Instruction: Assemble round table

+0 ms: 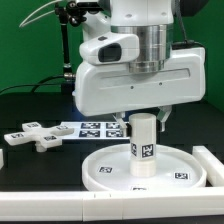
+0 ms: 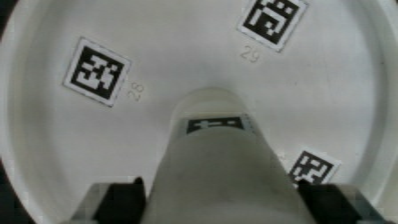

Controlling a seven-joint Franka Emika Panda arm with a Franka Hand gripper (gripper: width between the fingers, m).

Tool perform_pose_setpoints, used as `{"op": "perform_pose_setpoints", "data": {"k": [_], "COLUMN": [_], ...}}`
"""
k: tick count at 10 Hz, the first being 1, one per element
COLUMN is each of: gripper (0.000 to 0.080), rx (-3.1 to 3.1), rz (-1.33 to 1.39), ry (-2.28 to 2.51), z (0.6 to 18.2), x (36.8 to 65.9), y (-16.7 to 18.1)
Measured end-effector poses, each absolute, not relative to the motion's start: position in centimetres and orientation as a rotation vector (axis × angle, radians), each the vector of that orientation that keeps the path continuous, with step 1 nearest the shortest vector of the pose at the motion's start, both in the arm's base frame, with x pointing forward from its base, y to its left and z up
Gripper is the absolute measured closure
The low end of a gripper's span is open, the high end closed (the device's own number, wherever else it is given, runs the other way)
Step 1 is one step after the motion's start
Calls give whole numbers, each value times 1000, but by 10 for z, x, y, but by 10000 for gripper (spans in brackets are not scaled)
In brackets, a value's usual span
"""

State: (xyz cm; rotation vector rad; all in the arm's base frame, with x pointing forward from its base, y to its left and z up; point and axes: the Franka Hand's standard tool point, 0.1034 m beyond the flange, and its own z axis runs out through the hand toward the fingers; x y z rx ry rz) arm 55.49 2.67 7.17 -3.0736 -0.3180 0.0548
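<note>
At the middle of the black table (image 1: 40, 165), item one is entered: a large rimmed white plastic disc top (image 1: 100, 172), laid flat with its hollow side up and square markers shown on its floor.

Item two: a short white cylindrical plastic leg (image 1: 143, 150), held upright at the disc top's centre. Its lower end appears met with the floor; whether it is seated or threaded cannot be told. The leg is clasped near its upper end by the two-finger gripper (image 1: 143, 120). In the wrist view, dark fingers (image 2: 121, 200) are seen set against either flank of the leg.

Item three: a white cross-shaped plastic foot (image 1: 35, 135), laid loose at ten o'clock from the disc top, well apart and unattached.

The marker board (image 1: 95, 128) is noted at eleven o'clock, and a long white edge bar (image 1: 215, 165) at three o'clock.

Progress is judged thus: leg fitting under way, foot mounting outstanding.
</note>
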Motion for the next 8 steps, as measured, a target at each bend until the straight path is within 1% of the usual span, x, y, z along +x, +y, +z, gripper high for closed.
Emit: {"op": "perform_pose_setpoints", "data": {"k": [4,5,8], "gripper": [390,390,390], "rx": [-3026,-3009,-2872], "rz": [69,61,69], "ry": [385,480,973], "z": [71,71,69], "x": [555,554,551], "y": [27,27,30]}}
